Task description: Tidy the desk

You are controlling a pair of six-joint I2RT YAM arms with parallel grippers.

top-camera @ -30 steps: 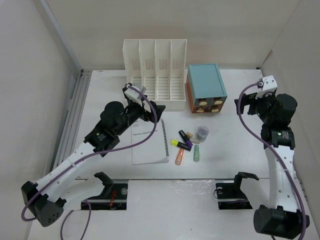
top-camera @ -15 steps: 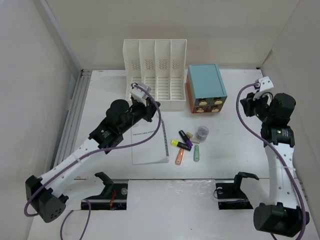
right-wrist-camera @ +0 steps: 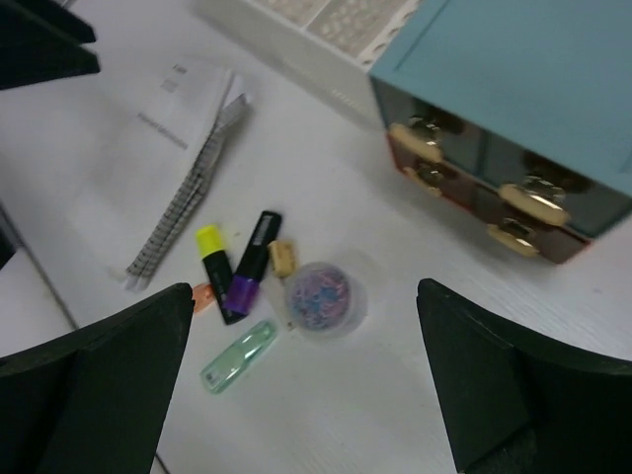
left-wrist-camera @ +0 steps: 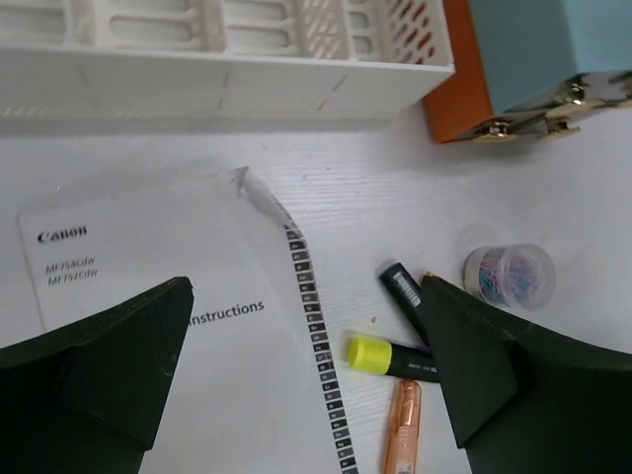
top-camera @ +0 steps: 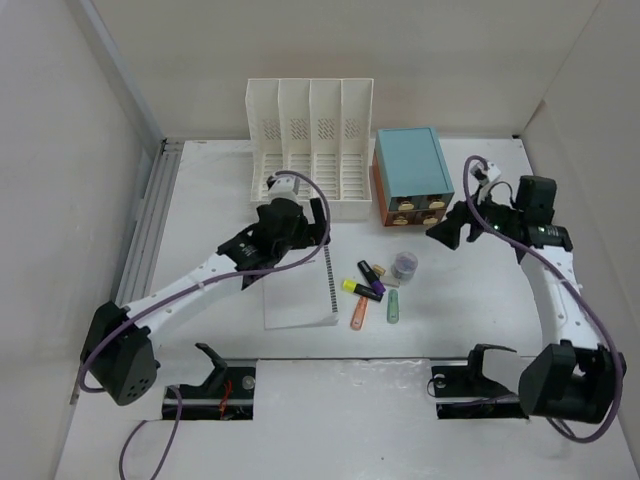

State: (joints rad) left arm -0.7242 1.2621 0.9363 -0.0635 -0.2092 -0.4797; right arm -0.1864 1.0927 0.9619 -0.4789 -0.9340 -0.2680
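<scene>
The white desk [top-camera: 480, 300] holds a Canon spiral booklet [top-camera: 298, 290], a yellow-capped marker [top-camera: 358, 288], a purple-capped marker [top-camera: 372, 277], an orange pen [top-camera: 357, 316], a pale green pen-like item [top-camera: 394, 309], a tan eraser [right-wrist-camera: 283, 257] and a clear tub of coloured clips [top-camera: 405, 265]. My left gripper [top-camera: 318, 222] is open and empty above the booklet's top right corner; in its wrist view [left-wrist-camera: 306, 284] the booklet [left-wrist-camera: 148, 296] and the yellow marker [left-wrist-camera: 390, 357] lie below. My right gripper [top-camera: 443, 232] is open and empty, hovering near the drawer box and the tub [right-wrist-camera: 326, 296].
A white slotted file rack [top-camera: 310, 145] and a teal-topped drawer box [top-camera: 412, 175] stand at the back. A ridged metal rail [top-camera: 150, 215] runs along the left edge. Two cut-outs [top-camera: 215, 385] [top-camera: 465, 385] sit at the front. White walls enclose the desk.
My left arm has moved down, over the booklet's top. My right arm has swung left and down from the right wall toward the drawer box and tub.
</scene>
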